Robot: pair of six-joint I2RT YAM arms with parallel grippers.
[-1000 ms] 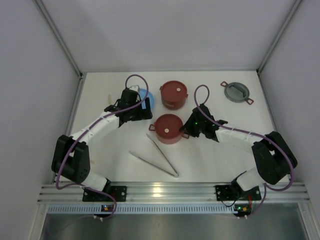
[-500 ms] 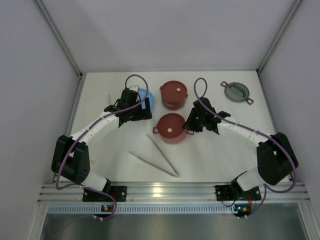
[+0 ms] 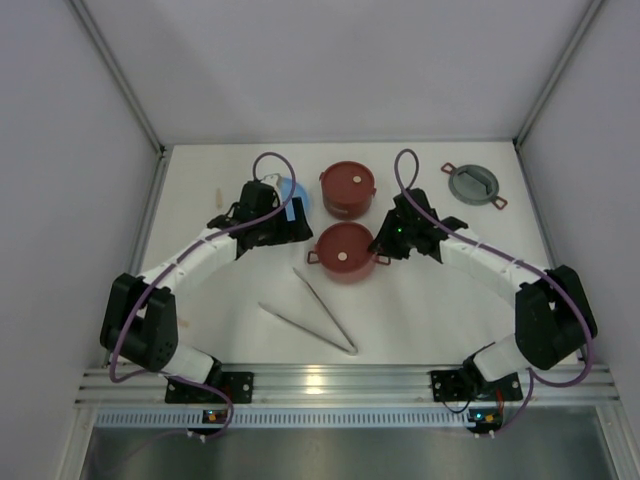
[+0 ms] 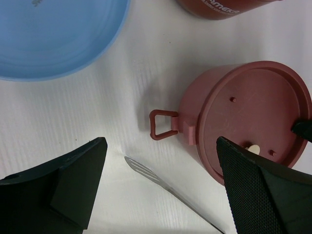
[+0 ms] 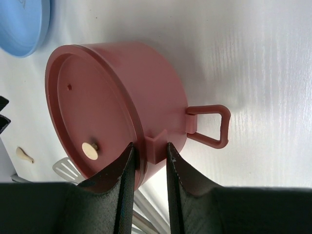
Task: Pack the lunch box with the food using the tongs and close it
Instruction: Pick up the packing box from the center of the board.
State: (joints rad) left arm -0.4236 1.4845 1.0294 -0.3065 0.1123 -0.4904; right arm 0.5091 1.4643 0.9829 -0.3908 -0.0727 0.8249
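We see thin silver metal tongs (image 3: pixel 322 308) on the tabletop (image 3: pixel 450 300), six o'clock from the lidded dark-red round bowl (image 3: pixel 343 252), joint pointing five o'clock. Right gripper (image 5: pixel 148 148) pinches the bowl's lug; left gripper (image 4: pixel 158 144) spread wide.

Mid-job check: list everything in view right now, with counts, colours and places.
far bowl: 1, dark red, lidded, centre back
near bowl: 1, dark red, lidded, in front of it
cover: 1, grey, back right
plate: 1, light blue, left of far bowl
tongs: 1, silver, front centre, lying free
cream bits: 2, back left and front left
table: 1, white
left end effector: open, over the table beside near bowl
right end effector: shut on near bowl's side lug
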